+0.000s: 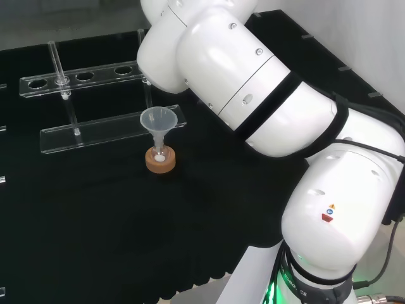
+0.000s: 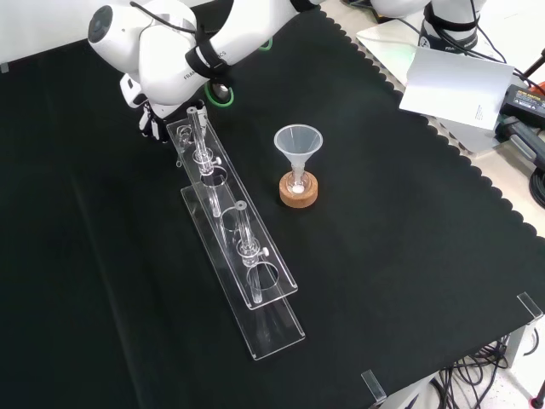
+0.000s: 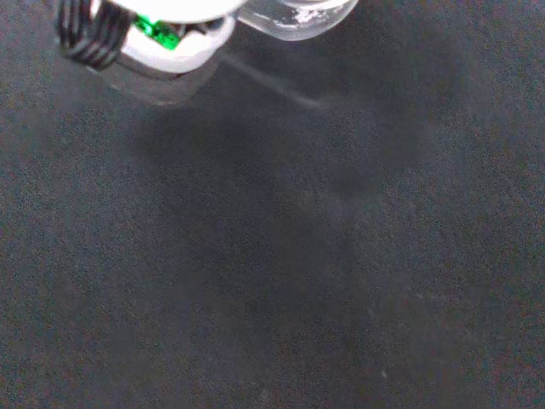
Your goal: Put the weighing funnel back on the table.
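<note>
At the upper left of the front view, the robot hand (image 2: 152, 119) is hanging low over the surface (image 2: 85, 281), just behind the far end of the clear rack (image 2: 243, 256) and partly covered by the arm's white link (image 2: 162, 47). You are not getting a look at how far it is opening or closing, so you cannot tell what hold it has.

Through the wrist camera you are looking at what is probably the weighing funnel (image 3: 298, 15), a rounded clear piece just beside the blurred white part of the robot hand, with bare black cloth beyond it. Whether it is touching the cloth cannot be told.

Moving right in the front view, the rack is running down toward the lower middle. Right of it the funnel (image 2: 298, 143) is standing mouth up with its stem in a small flask (image 2: 297, 181) on a cork ring (image 2: 299, 196), well apart from the robot hand.

You are probably dealing with a light, stiff, smooth piece that is liable to slip and to chip if dropped. Judging by its shape, you are better off holding it around the wider scoop body than by the short stem, and lowering it onto bare cloth clear of the rack before letting go.
</note>
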